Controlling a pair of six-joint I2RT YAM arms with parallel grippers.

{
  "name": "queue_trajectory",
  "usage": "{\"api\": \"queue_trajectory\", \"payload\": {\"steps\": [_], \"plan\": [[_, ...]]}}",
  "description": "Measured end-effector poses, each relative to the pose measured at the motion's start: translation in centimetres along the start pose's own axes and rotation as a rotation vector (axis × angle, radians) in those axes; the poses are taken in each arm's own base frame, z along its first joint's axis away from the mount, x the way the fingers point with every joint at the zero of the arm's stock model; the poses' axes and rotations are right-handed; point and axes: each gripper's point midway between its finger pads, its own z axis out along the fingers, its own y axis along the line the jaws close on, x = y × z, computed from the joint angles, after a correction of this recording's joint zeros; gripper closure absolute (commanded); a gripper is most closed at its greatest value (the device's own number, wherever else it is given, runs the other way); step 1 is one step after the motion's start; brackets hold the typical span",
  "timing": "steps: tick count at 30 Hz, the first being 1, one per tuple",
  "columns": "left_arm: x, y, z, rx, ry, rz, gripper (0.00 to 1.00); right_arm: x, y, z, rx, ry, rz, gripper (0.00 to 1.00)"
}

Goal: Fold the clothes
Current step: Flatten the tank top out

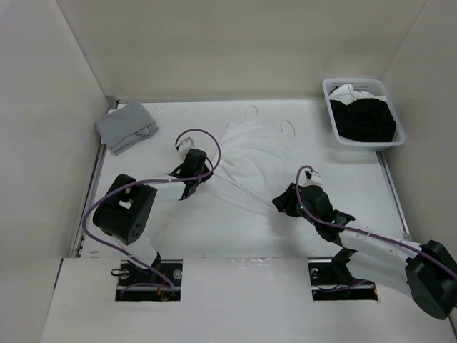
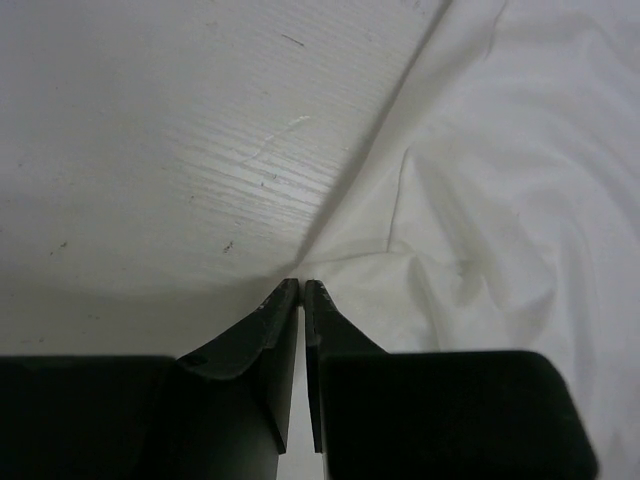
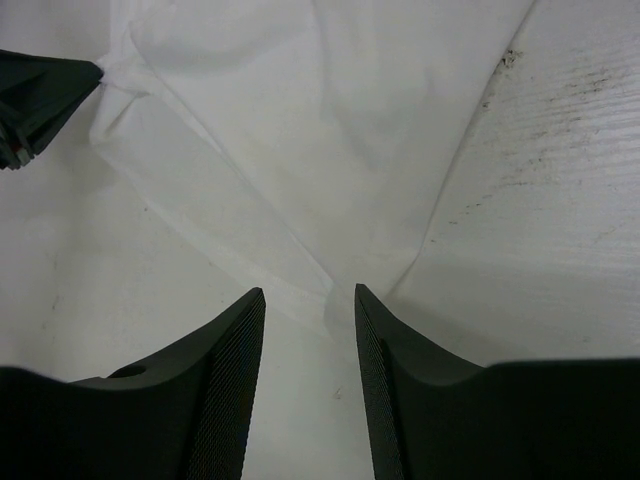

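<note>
Barely begun: camisole (image 1: 250,153) lies spread, unfolded, at ctr of counter (image 1: 214,232) (straps far), left gripper (image 2: 302,285) pinched shut on its near-left corner, right gripper (image 3: 310,292) approx. half open astride near-right corner, no grip yet.

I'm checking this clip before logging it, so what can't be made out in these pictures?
- Top view: the near corners of the camisole, covered by the left gripper and right gripper.
- Top view: the white item in the basket, mostly under the black pile.
- Wrist views: the straps, cut off beyond the frame edges.
- Top view: what the grey folded garment is, too small.
</note>
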Motion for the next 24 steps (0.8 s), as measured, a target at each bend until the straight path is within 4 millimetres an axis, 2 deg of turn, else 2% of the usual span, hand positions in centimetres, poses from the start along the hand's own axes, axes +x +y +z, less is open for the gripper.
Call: {"api": "queue_trajectory", "payload": {"steps": [3,7,10,12,16,20,24], "plan": [[-0.5,0.2,-1.8,0.019,-0.018,-0.018,0.94,-0.1,-0.1,0.0,0.005,-0.004,0.008,0.54],[-1.9,0.3,-5.6,0.078,-0.079,-0.061,0.94,0.0,-0.5,0.0,0.026,-0.003,0.019,0.53],[-2.4,1.4,-8.5,0.115,-0.12,-0.1,0.93,0.3,-1.2,-0.2,0.062,0.004,0.04,0.38],[-2.2,2.6,-9.6,0.119,-0.133,-0.125,0.93,0.5,-1.6,-0.3,0.081,0.009,0.048,0.36],[-0.6,5.8,-10.8,0.084,-0.116,-0.166,0.93,1.1,-2.6,-0.5,0.128,0.034,0.052,0.36],[1.1,7.9,-11.3,0.057,-0.086,-0.189,0.93,1.7,-2.8,-0.1,0.168,0.073,0.043,0.38],[2.3,9.2,-11.6,0.049,-0.062,-0.2,0.93,2.5,-2.0,0.9,0.185,0.117,0.022,0.51]]}}
